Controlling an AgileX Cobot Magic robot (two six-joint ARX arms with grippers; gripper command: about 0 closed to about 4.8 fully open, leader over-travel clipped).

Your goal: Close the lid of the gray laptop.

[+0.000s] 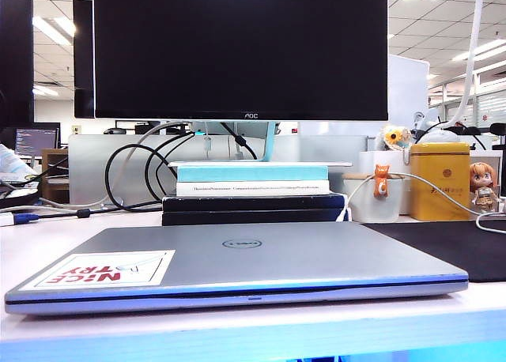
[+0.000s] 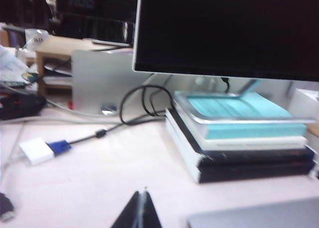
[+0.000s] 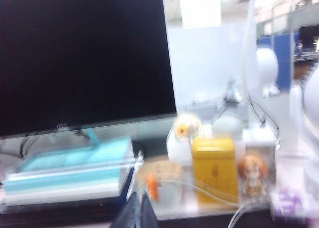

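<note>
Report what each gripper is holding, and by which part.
Nothing is held. The left gripper and right gripper are both shut on nothing, above the desk; the lid lies closed.

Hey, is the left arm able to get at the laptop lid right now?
Probably yes. The left gripper, fingers together, hangs over bare desk beside a corner of the laptop, with nothing between them. The lid already lies flat and shut, its top uncovered. The right gripper is also shut, clear of it.
</note>
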